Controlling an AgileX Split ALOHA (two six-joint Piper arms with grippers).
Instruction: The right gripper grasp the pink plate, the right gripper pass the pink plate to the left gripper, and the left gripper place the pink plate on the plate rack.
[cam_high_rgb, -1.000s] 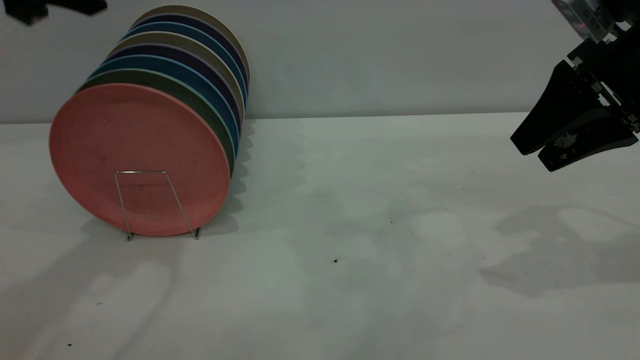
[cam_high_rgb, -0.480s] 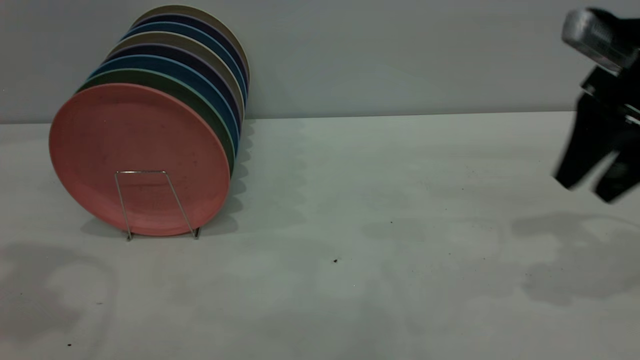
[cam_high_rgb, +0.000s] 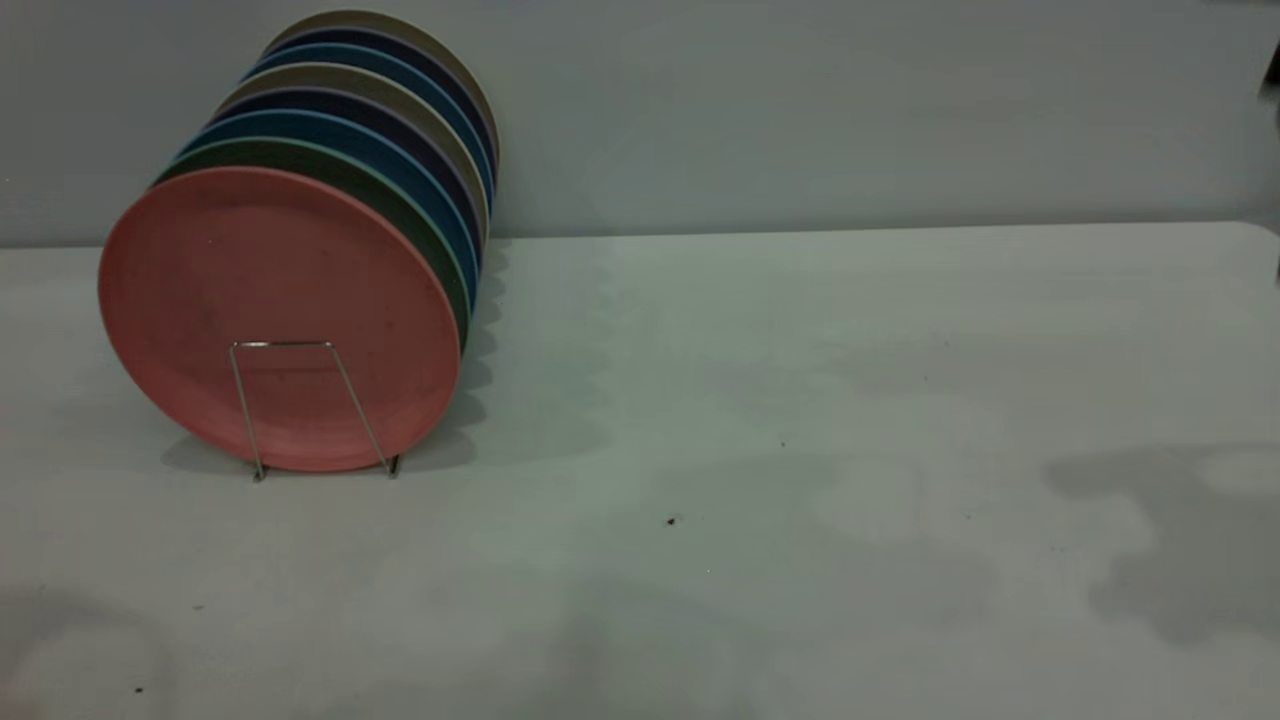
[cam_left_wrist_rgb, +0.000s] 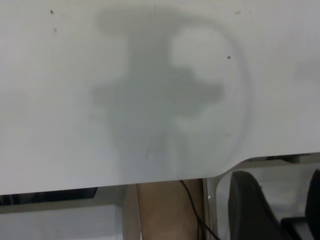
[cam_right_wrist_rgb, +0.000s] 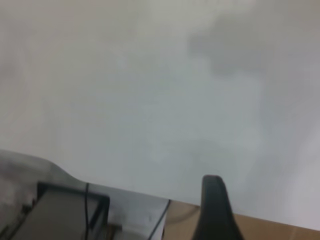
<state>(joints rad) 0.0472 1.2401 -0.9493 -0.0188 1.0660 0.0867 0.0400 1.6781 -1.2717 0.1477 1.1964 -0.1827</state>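
Observation:
The pink plate (cam_high_rgb: 270, 300) stands upright at the front of a row of plates, leaning behind the front wire loop of the plate rack (cam_high_rgb: 282, 344), at the table's left. Neither gripper shows in the exterior view. In the left wrist view the left gripper (cam_left_wrist_rgb: 280, 172) hangs over the table's edge, its two fingers (cam_left_wrist_rgb: 245, 205) apart and empty. In the right wrist view only one finger (cam_right_wrist_rgb: 214, 207) of the right gripper shows, with nothing beside it or in it, over the table's edge.
Behind the pink plate stand a green plate (cam_high_rgb: 400, 200), blue plates (cam_high_rgb: 420, 160) and beige ones. The white table (cam_high_rgb: 750, 400) carries only specks and arm shadows. Cables and floor show below the table's edge (cam_left_wrist_rgb: 165, 215).
The right gripper has swung off the right edge of the exterior view. The left arm's dark tip at the top left has gone from view. The plates have not moved.

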